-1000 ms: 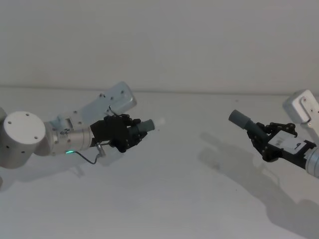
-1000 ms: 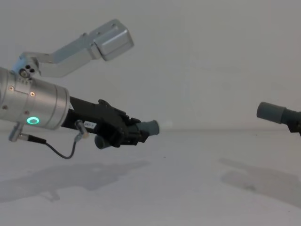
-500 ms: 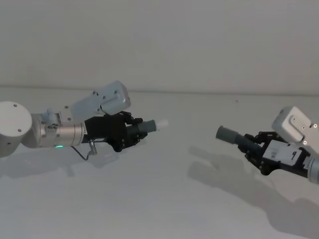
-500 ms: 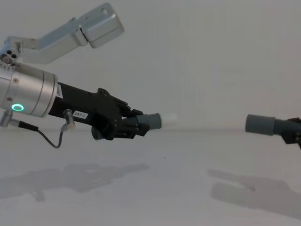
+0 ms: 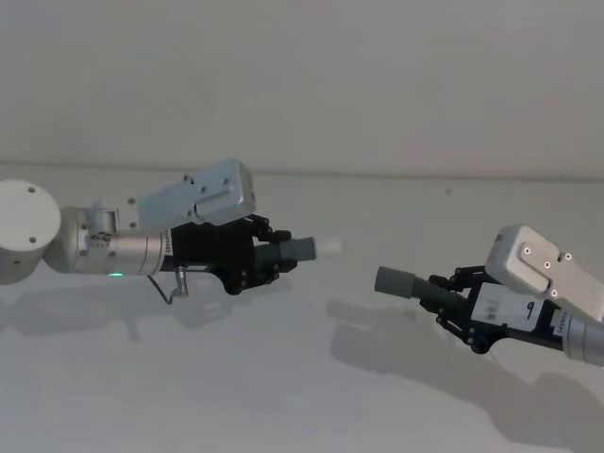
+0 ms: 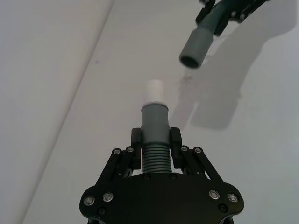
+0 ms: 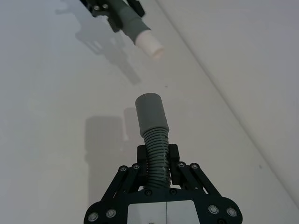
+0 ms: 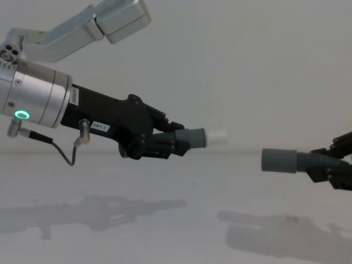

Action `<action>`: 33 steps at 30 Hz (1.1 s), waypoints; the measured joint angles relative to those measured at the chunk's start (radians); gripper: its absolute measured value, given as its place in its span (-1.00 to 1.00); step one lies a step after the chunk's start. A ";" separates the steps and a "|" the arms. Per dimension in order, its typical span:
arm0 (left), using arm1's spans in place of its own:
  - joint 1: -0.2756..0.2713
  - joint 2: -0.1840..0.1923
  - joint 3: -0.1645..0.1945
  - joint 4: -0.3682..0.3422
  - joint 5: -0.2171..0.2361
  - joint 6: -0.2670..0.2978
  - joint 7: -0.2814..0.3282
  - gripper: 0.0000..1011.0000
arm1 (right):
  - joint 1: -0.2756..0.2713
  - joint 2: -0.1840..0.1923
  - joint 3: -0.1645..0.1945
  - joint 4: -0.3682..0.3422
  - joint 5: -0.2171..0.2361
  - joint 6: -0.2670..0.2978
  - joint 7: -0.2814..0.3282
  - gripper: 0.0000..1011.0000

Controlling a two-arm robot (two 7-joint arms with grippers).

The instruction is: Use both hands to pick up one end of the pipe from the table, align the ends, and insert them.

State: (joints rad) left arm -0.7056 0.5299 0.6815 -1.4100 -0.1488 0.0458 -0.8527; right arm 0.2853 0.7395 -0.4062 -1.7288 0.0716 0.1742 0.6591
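Note:
Both grippers hover above the table point(image 5: 283, 387), each shut on one pipe piece. My left gripper point(image 5: 267, 259) clamps its piece where the cuff meets the corrugated part; the grey cuff point(image 5: 300, 250) and white stub point(image 5: 330, 245) point right. In the left wrist view the left gripper point(image 6: 155, 140) has its fingers point(image 6: 136, 136) against the lower end of the cuff point(image 6: 155, 119). My right gripper point(image 5: 455, 300) grips the other piece, whose open cuff point(image 5: 396, 281) points left toward the stub. The two ends face each other across a small gap, with the right cuff point(image 8: 279, 160) lower than the stub point(image 8: 217, 136).
The off-white table runs back to a plain pale wall point(image 5: 302, 85). Shadows of the arms point(image 5: 396, 349) fall on the surface below the grippers.
Both arms have moved inward toward each other, so the gap between stub and open cuff has shrunk. The right piece has dropped lower and levelled out. Both grips are unchanged.

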 joint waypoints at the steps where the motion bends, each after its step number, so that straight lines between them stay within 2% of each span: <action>1: -0.003 0.001 0.003 -0.002 -0.001 -0.005 -0.007 -0.31 | 0.002 0.001 -0.004 -0.002 0.000 -0.001 0.005 -0.47; 12: -0.022 0.011 0.026 -0.015 -0.004 -0.025 -0.041 -0.31 | 0.018 0.006 -0.028 -0.013 0.009 -0.006 0.028 -0.47; 33: -0.040 0.022 0.048 -0.008 -0.009 -0.039 -0.057 -0.31 | 0.052 0.002 -0.060 0.000 0.022 -0.007 0.037 -0.47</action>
State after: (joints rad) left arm -0.7460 0.5523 0.7299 -1.4177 -0.1581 0.0069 -0.9101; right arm 0.3371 0.7410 -0.4658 -1.7292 0.0938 0.1675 0.6957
